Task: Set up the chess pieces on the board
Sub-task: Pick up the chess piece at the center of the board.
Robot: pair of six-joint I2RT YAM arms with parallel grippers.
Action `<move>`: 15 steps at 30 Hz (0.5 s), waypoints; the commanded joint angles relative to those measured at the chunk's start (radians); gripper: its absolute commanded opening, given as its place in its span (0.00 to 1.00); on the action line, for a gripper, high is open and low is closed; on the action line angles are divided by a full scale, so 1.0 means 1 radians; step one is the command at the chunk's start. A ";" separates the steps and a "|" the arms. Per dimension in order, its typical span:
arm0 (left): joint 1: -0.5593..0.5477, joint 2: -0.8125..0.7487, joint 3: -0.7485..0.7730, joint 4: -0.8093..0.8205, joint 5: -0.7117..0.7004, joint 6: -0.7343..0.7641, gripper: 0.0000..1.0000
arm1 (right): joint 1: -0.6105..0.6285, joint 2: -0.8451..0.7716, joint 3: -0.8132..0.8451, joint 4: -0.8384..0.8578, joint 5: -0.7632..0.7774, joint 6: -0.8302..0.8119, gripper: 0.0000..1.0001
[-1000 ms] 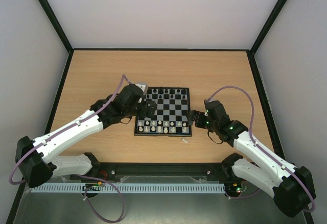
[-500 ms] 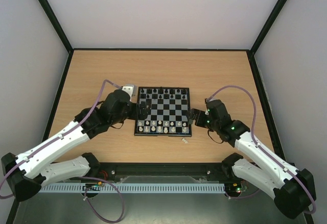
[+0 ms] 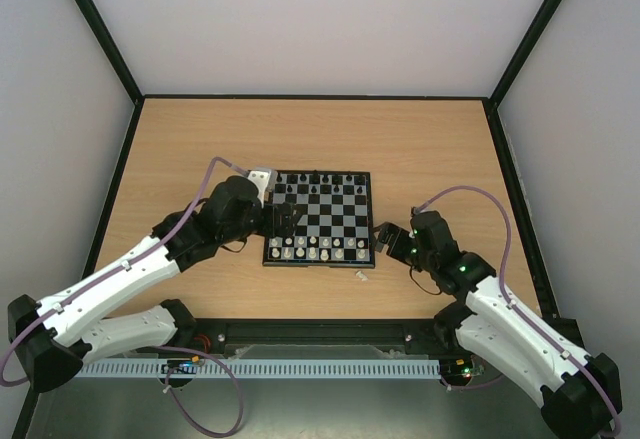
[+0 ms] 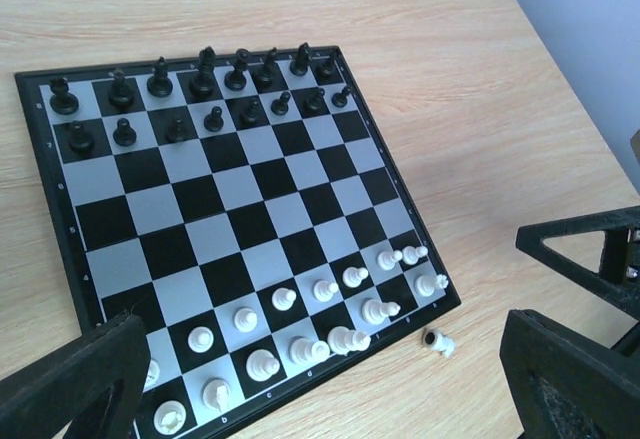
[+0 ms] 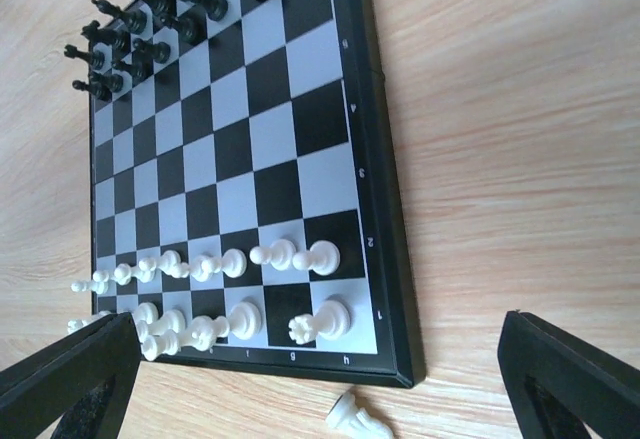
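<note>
1. At the middle of the counter (image 3: 430, 139), seen from above: the board (image 3: 335, 214), flat, edges square to the counter's.
2. Along the board's 12 o'clock side: two rows of black chess pieces (image 3: 318, 181), upright. Same rows toward 12 o'clock in the left wrist view (image 4: 205, 89) and toward 11 o'clock in the right wrist view (image 5: 140, 19).
3. Along the 6 o'clock side: two rows of white chess pieces (image 3: 315, 249), upright, close-set (image 4: 300, 329) (image 5: 220, 289).
4. Off the board, on bare counter just beside its 5 o'clock corner: a stray white piece (image 3: 360, 276), lying on its side, dark round base turned toward the left wrist camera (image 4: 437, 341).
5. Left arm (image 3: 130, 269) reaching in from 8 o'clock; left jaws above the board's 9 o'clock edge, spread wide, holding nothing.
6. Right arm (image 3: 510, 309) reaching in from 5 o'clock; right jaws just off the board's 4 o'clock side, near the stray white piece, spread wide, holding nothing.
7. In the right wrist view: stray white piece (image 5: 358, 421) at 6 o'clock, between the two black fingers (image 5: 570, 379), touching neither.
</note>
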 commanded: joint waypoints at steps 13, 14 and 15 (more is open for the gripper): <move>-0.003 -0.018 -0.026 0.043 0.062 0.019 0.99 | 0.000 0.020 -0.127 0.081 -0.132 0.105 0.86; -0.003 -0.019 -0.026 0.041 0.061 0.019 0.99 | 0.002 0.021 -0.135 0.091 -0.133 0.108 0.82; -0.003 -0.020 -0.029 0.040 0.060 0.019 0.99 | 0.008 0.019 -0.143 0.100 -0.135 0.109 0.78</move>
